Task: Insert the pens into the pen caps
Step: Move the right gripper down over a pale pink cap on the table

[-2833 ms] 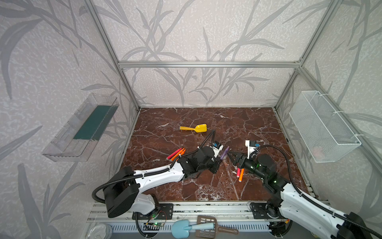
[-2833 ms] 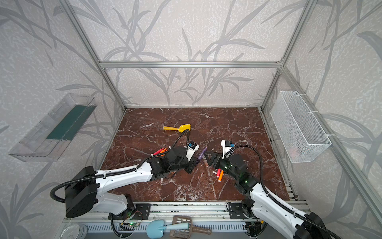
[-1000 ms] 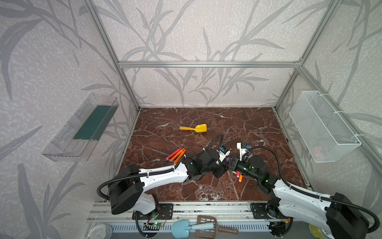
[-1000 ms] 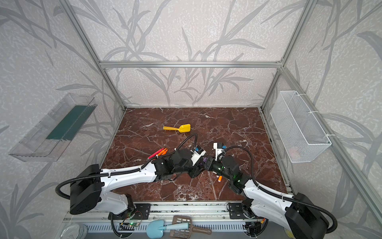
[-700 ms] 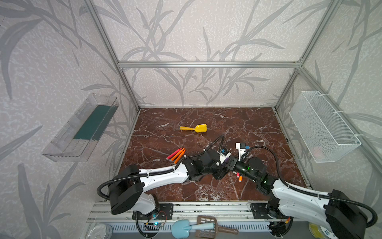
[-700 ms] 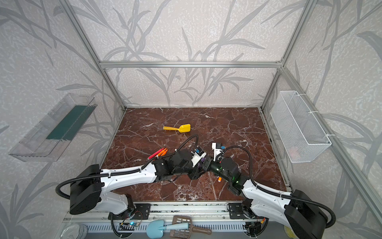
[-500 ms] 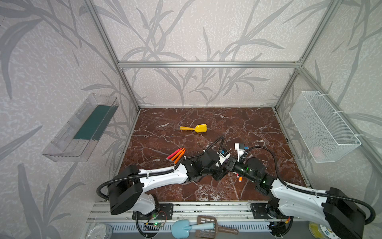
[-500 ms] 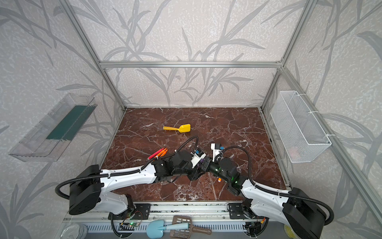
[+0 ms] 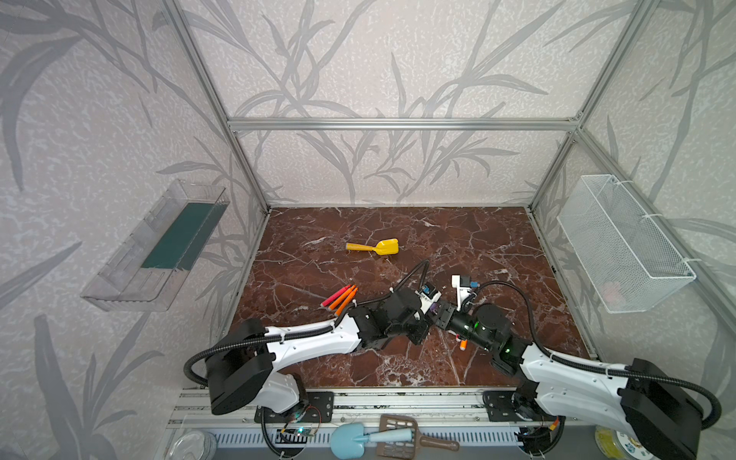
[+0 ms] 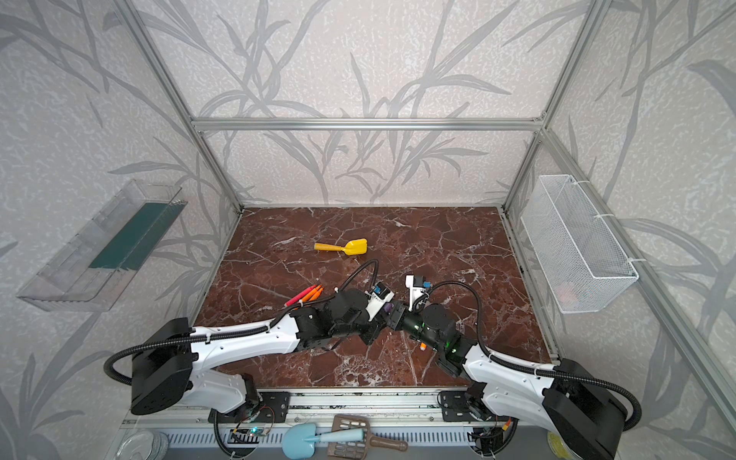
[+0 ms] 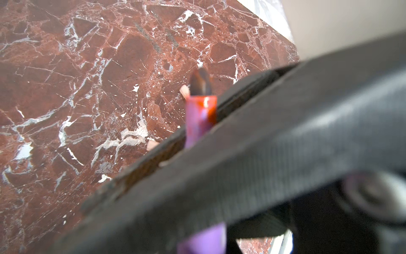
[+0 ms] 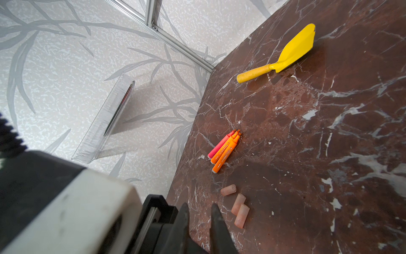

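Since the left wrist view is mostly blurry black finger, all you really get of the left claw (image 9: 426,318) is that it's clamped on the purple pen (image 11: 198,118). The pen's dark tapered tip pokes out past the ribbed fingers, and its back end is cut off at the frame edge. In both top views that pen is just a purple speck between the two claws, up off the table (image 12: 329,154).

The right claw (image 12: 198,206) has its two pointed black fingers (image 12: 182,222) apart, with nothing but bare marble showing between them. Just beside it, three pen caps (image 12: 238,203) lie loose on the table, stubby translucent pinkish tubes. A bit further out, three pens (image 12: 224,149) lie side by side, one pink and two orange, smooth plastic with pale end bands. One more orange pen (image 9: 463,344) peeks out from under the right arm, mostly hidden. Farthest out is a glossy yellow toy shovel (image 12: 279,59) on the red-brown, white-veined marble.
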Motion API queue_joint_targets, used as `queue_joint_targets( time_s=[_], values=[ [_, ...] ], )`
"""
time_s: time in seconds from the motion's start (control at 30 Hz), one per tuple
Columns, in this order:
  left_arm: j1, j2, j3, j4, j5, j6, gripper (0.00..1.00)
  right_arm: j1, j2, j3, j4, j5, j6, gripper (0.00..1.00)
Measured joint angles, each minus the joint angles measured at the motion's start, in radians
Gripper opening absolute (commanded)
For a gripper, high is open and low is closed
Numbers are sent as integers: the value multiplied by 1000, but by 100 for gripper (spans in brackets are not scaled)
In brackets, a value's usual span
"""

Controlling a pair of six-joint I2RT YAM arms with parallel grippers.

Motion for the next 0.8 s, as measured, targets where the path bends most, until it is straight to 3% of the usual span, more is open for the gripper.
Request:
queue_joint_targets(
  time_s=[0.17,0.3,0.53,0.8],
  values=[
    [10,-22,-20,16,-90,-14,0,5,-59,49,-172,24,-35,48],
    [57,-61,-53,46,-227,-52,0,11,-135,158,-406,75,-94,54],
    [213,-126,-121,46,-345,-168,0,12,-198,229,-685,227,-208,56],
    [223,-215,-150,30,-423,-208,0,12,0,305,-890,328,-317,56]
  ],
)
